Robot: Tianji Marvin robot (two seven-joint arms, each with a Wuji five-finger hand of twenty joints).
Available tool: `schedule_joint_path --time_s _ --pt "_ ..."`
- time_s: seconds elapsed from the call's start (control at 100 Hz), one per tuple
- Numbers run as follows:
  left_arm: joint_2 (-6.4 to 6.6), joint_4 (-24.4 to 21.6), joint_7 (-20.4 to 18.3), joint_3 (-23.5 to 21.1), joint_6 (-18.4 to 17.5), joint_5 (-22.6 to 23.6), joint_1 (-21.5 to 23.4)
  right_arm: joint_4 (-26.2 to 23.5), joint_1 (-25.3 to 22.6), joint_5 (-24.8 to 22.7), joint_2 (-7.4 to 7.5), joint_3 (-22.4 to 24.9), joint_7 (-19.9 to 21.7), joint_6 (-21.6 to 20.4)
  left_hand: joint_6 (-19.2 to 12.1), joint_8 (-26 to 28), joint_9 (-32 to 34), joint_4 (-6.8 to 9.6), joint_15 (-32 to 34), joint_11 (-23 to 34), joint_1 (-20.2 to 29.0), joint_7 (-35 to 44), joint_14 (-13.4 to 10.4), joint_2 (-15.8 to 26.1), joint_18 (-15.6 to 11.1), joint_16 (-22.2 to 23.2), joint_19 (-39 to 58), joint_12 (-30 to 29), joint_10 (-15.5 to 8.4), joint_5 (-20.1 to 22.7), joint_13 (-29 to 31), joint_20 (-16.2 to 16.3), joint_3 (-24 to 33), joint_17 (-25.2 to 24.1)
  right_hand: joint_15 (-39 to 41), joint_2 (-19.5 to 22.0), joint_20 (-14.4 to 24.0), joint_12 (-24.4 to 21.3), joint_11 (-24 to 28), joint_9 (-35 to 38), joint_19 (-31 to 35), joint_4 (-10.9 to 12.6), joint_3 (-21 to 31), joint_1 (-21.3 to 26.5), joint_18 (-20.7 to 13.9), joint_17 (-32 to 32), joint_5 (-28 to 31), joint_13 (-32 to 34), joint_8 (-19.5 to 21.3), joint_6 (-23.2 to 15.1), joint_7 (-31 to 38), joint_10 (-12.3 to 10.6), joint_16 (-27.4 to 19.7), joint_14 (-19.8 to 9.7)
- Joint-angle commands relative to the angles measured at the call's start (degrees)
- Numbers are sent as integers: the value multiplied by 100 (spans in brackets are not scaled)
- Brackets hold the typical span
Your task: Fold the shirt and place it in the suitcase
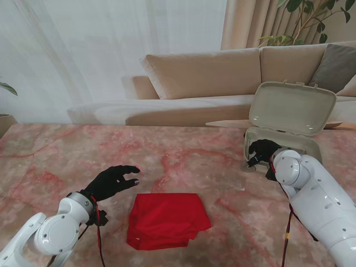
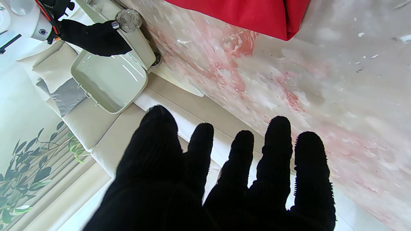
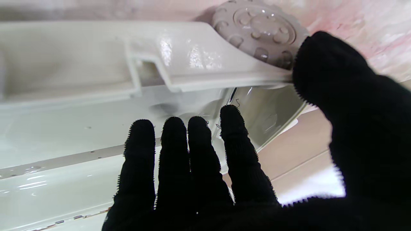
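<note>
Stand view: shirt (image 1: 167, 220), red, already folded into a rough rectangle, lies flat on the table (image 1: 67, 161), near me and about centre. Its long axis runs left-right, the left end bunched a little thicker. Left hand (image 1: 113, 181) hovers just beside the shirt's far-left corner, to the left and slightly farther from me, fingers spread, holding nothing, not touching cloth. The left wrist view agrees: splayed fingers (image 2: 276, 150) over bare table, a shirt edge (image 2: 253, 14) off to one side, apart from them.

Suitcase (image 1: 292, 105) stands at the right, well apart from the shirt, lid up and leaning back, tub open toward me. Right hand (image 1: 262, 151) is at the tub's near-left rim. In the right wrist view the thumb (image 3: 324, 64) lies against the rim beside a wheel (image 3: 258, 30), the other fingers reaching into the tub with nothing visibly between them. Looks like it is bracing the case, not gripping; hard to be sure.

Judgement: folding done, packing not yet. Left hand is far nearer the shirt, so the pick falls to it. The carry then goes rightward and away from me, across open table to the tub.
</note>
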Motion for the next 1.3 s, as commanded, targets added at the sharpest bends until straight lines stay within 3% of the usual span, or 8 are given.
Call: schedule_joint_path --time_s 0.0,0.45,0.47,0.51,0.55,0.59,0.68,1.29 --pt "-4 37 -18 28 25 -11 18 106 -13 17 -2 -20 44 73 -85 70 83 69 -163 -9 -112 44 133 79 31 -56 -128 -46 -80 36 -113 -68 -184 -82 139 104 -83 -47 143 100 216 -38 187 276 -113 79 109 217 -24 -90 136 -151 143 -43" --pt "16 41 -126 34 53 -43 12 166 -23 269 -60 -113 -59 264 -85 61 85 72 -178 -20 -94 29 141 80 51 -60 -127 -50 -71 23 -121 -72 -181 -86 1380 581 707 443 560 1591 1256 -382 295 1412 307 938 925 1391 -664 -731 1770 -380 1171 69" --pt "16 43 -128 34 53 -44 12 154 -34 285 -63 -112 -57 269 -89 61 85 71 -175 -20 -99 29 135 83 51 -59 -127 -50 -82 24 -114 -72 -183 -86 1449 582 1018 468 571 1647 2348 -427 265 1453 -1184 2460 919 1430 -765 -765 1899 -387 1220 79" --pt "17 48 -130 34 51 -46 10 134 -54 310 -68 -109 -62 267 -93 61 84 72 -175 -21 -96 30 143 78 52 -59 -129 -50 -79 27 -113 -72 -182 -90 1604 597 838 531 584 1744 526 -498 211 1507 249 1795 901 1493 -969 -804 2175 -371 1332 108" --pt "18 52 -135 34 48 -49 9 116 -74 327 -72 -107 -76 258 -85 61 81 72 -176 -23 -94 29 146 78 53 -60 -132 -51 -71 26 -116 -74 -182 -92 1744 580 1729 562 622 1859 1649 -552 173 1563 -1707 3930 928 1597 -1017 -859 2344 -369 1408 120" --pt "19 57 -143 34 45 -52 7 92 -95 341 -75 -107 -79 257 -96 61 87 71 -173 -21 -98 29 137 78 50 -59 -129 -50 -84 28 -109 -73 -184 -83 1812 585 1796 572 636 1948 1712 -584 135 1614 -1981 4383 954 1666 -1050 -905 2460 -376 1442 137" --pt "24 61 -167 27 37 -56 11 28 -147 386 -80 -103 -73 251 -92 62 82 72 -178 -25 -97 31 145 78 49 -60 -130 -51 -81 32 -117 -74 -182 -85 1940 592 2157 648 633 2125 -419 -620 72 1651 704 2148 957 1817 -1310 -965 2819 -350 1519 170" --pt "52 72 -302 -45 29 -63 94 -625 -594 1018 -159 -258 -45 150 -87 61 78 72 -177 -24 -102 25 134 85 49 -58 -129 -50 -78 20 -121 -70 -183 -89 2081 1020 1257 903 242 3189 2743 -605 -228 1837 379 2250 1467 2812 -1709 -1260 3358 -434 1496 164"
